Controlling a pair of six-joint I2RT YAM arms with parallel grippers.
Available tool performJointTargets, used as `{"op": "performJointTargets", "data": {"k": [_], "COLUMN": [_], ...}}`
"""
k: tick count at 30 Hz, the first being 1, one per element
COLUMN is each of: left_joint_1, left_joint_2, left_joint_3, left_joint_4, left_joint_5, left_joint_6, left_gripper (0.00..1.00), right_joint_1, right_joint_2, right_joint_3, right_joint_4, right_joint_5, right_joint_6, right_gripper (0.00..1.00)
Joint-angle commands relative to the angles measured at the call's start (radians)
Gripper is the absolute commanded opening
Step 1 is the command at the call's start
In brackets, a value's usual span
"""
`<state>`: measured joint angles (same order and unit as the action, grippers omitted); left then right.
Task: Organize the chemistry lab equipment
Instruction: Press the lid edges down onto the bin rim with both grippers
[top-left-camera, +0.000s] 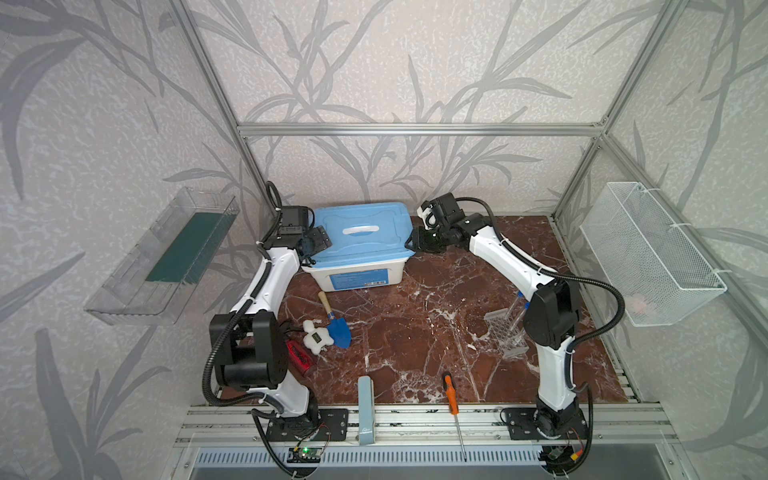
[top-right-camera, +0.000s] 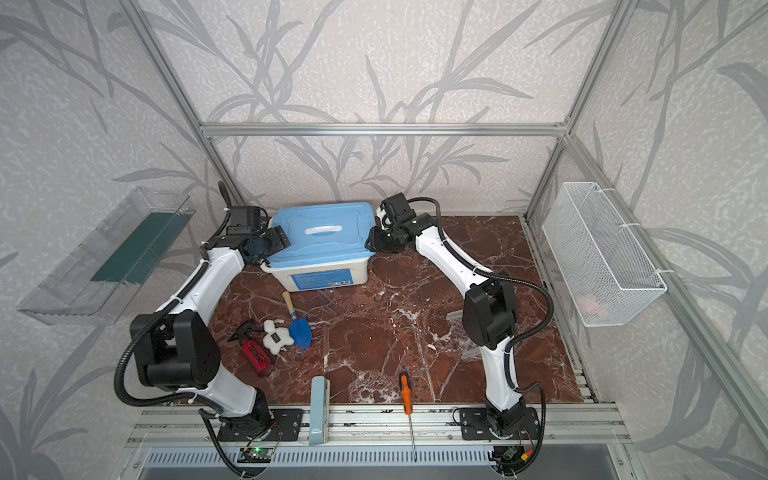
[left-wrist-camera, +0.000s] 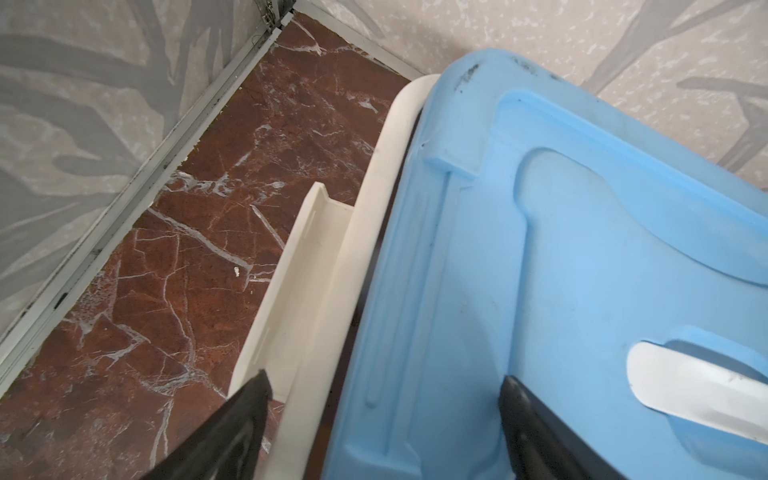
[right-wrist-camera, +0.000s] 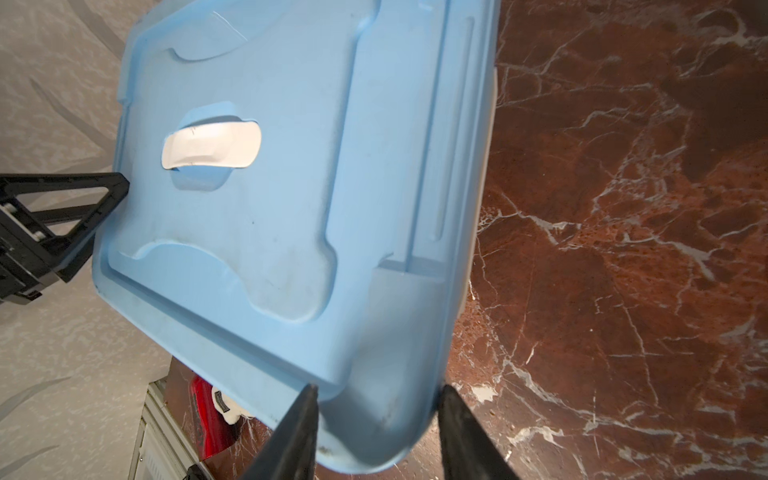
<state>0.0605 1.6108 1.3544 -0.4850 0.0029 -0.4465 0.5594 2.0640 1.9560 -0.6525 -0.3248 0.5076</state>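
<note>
The counter (top-left-camera: 415, 332) carries a white box (top-left-camera: 357, 278) at upper centre in both top views, covered by a blue lid (top-left-camera: 361, 232). Judging from the task, the lab gear probably belongs inside, so the lid must come off first, which would explain why both arms flank it. The left claw (left-wrist-camera: 384, 390) stands wide, one finger outside the box rim and one over the lid, placed to take that edge. The right claw (right-wrist-camera: 376, 392) straddles the lid's lower right corner, half closed; I cannot tell whether it pinches. The rack (top-left-camera: 505, 332) sits untouched at right centre beside the right arm's elbow, well apart from the box, with tubes (top-left-camera: 520, 305) rising from it.
</note>
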Motion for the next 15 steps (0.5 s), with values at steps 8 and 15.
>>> {"op": "performJointTargets", "data": {"k": [8, 15], "left_joint_1": [0.005, 0.029], "left_joint_2": [-0.022, -0.032], "left_joint_3": [-0.053, -0.062], "left_joint_4": [-0.015, -0.017], "left_joint_5": [0.06, 0.045], "left_joint_6": [-0.024, -0.023], "left_gripper": [0.85, 0.93], "right_joint_1": [0.031, 0.037], "right_joint_2": [0.075, 0.049], "right_joint_3": [0.108, 0.126], "right_joint_4": [-0.05, -0.093], "right_joint_5": [-0.073, -0.04], "right_joint_6": [-0.043, -0.078], "right_gripper": [0.46, 0.5]}}
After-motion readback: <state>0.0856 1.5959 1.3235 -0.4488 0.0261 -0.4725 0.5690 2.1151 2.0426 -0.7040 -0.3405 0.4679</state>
